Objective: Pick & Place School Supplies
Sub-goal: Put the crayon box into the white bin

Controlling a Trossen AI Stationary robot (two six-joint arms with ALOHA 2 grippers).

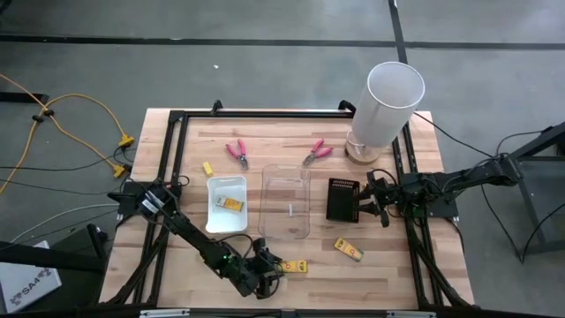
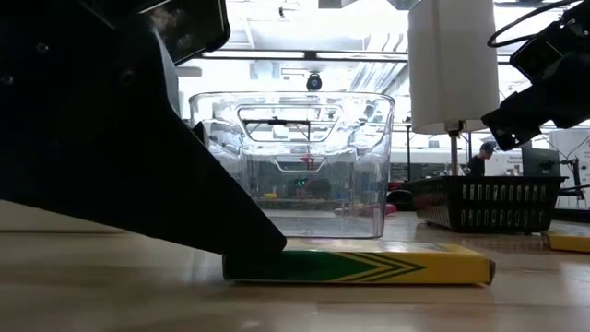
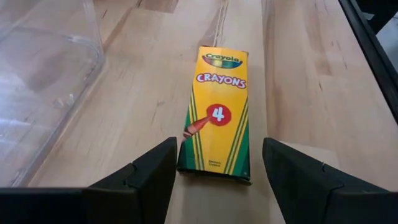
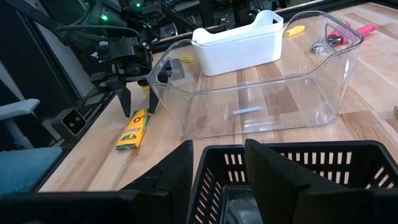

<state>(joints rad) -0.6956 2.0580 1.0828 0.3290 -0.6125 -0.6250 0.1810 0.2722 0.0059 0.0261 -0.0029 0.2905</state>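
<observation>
Just ahead of left tool (image 3: pixel 214 180): crayon box (image 3: pixel 216 112), btwn fingers.

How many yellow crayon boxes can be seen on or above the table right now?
3. One yellow crayon box lies inside the white tray; a second lies on the bare wood near the black slotted basket; a third lies between the left gripper's open fingers. Others may be hidden.

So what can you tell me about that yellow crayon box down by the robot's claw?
The crayon box is a small flat yellow carton with green stripes, printed "Crayola Crayons 4". It looks like cardboard, closed, lying flat on the wooden table beside the clear tray. The left gripper stands open with a finger on either side of its end, not gripping it.
</observation>
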